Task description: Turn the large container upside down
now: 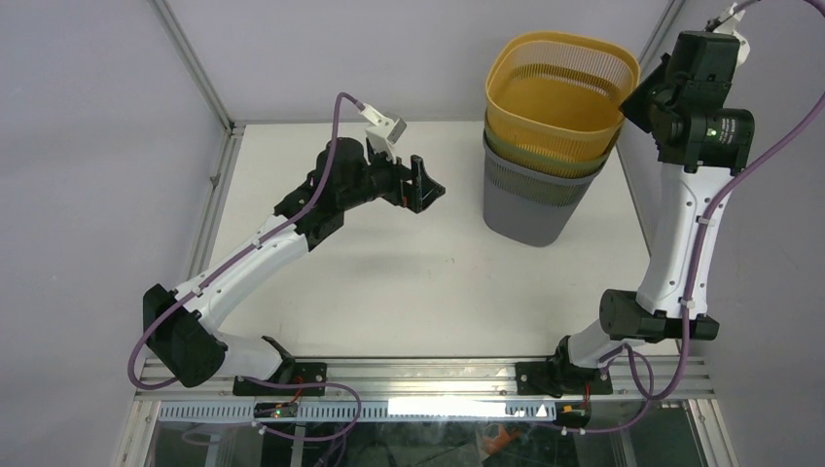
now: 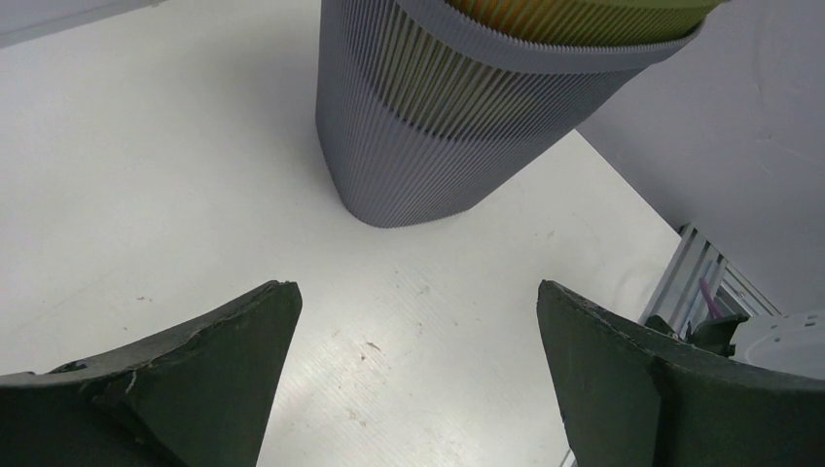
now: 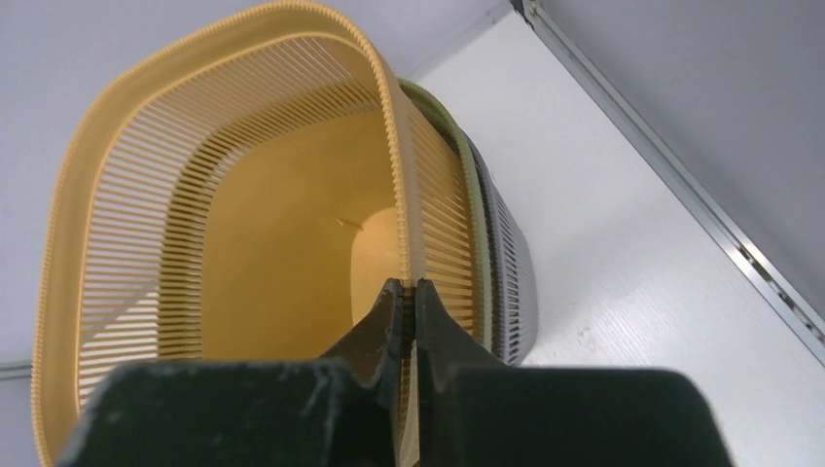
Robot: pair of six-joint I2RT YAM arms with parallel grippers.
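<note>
At the far right corner of the table (image 1: 409, 282) stands a nest of three slatted baskets: a yellow basket (image 1: 555, 97) on top, a green basket (image 1: 545, 161) showing only as a thin band beneath its rim, and a grey basket (image 1: 530, 204) at the bottom, all upright with their mouths up. From overhead, the right gripper (image 1: 634, 94) meets the yellow rim on its right side, but how the jaws stand is hard to tell there. The right wrist camera settles it: the two dark fingers are clenched on the yellow basket's thin slatted wall just below the rim, one inside and one outside, with the green and grey rims layered just beyond. Overhead, the left gripper (image 1: 426, 185) hangs over bare table to the left of the stack, apart from it. Its wrist view shows the fingers spread wide with nothing between them, and the grey basket's ribbed side and rounded base resting on the white surface ahead.
</note>
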